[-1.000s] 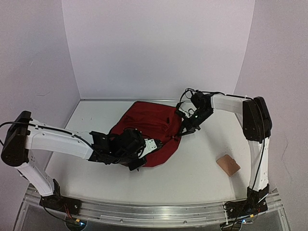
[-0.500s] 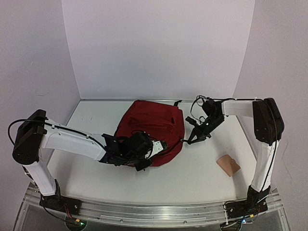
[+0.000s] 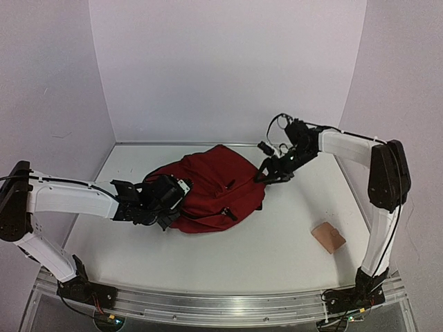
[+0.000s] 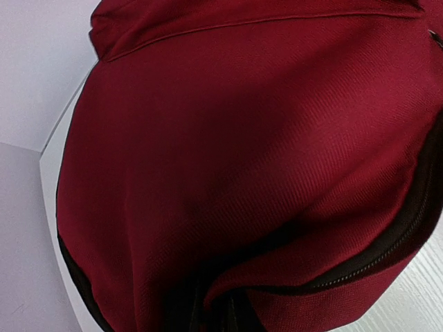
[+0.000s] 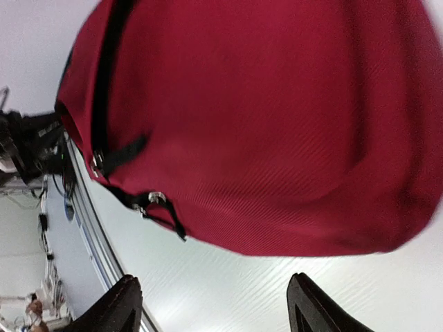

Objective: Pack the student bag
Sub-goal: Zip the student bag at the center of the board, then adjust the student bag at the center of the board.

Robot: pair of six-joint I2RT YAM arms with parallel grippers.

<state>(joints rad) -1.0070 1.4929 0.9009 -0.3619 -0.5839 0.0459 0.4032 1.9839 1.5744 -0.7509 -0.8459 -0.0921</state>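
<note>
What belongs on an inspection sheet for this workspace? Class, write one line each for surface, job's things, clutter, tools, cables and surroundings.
Surface: white table, no spills seen.
Job's things: dark red student bag lying slumped mid-table, black zips and straps showing.
Clutter: one small tan flat object near the right arm, apart from the bag.
Tools: left tool against the bag's left end, jaws hidden by fabric; right tool open and empty, just off the bag's right end.
Cables: black cable loop standing up at the right wrist.
Surroundings: plain pale walls on three sides; metal rail along the near edge.
</note>
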